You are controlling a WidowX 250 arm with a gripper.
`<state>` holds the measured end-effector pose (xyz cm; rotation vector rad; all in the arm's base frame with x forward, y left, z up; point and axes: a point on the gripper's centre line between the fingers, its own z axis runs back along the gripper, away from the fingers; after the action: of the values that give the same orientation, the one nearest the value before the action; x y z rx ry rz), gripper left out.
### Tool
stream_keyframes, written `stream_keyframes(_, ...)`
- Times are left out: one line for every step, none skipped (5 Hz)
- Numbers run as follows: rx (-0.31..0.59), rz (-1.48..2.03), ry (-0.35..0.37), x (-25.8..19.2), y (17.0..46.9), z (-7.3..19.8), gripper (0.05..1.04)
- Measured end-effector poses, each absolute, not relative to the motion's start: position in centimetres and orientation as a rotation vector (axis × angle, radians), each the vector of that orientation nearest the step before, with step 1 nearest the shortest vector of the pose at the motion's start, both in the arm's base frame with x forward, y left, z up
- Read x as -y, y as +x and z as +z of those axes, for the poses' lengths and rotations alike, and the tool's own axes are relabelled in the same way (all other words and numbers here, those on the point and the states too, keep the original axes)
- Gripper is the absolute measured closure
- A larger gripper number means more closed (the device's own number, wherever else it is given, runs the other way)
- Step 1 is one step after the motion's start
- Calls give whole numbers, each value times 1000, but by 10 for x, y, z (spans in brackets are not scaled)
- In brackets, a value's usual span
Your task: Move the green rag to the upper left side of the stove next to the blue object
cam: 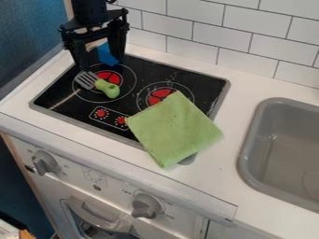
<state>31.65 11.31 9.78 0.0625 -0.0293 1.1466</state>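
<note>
The black gripper [100,61] hangs over the upper left part of the stove, its two fingers spread apart. A blue object [107,54] shows between the fingers, near the stove's back edge; whether it touches them I cannot tell. The green rag [174,128] lies flat, well to the right of and in front of the gripper. It covers the stove's front right corner and part of the right burner, and reaches onto the white counter. The black stove top [62,95] is partly hidden by it.
A toy spatula with a green handle [109,88] and grey slotted head lies on the left burner, just in front of the gripper. The grey sink [248,161] is at the right. White tiled wall [237,30] rises behind the counter, and knobs line the front panel.
</note>
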Motion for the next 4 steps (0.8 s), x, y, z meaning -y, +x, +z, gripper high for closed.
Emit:
stream_keyframes(-10, 1147, 68, -112, 314, 86, 82)
stream_keyframes(-11, 1119, 59, -99, 308, 83, 82)
stream_keyframes(26, 1064, 46, -83, 305, 94, 82)
stream_keyframes(94, 998, 10, -54, 295, 101, 82)
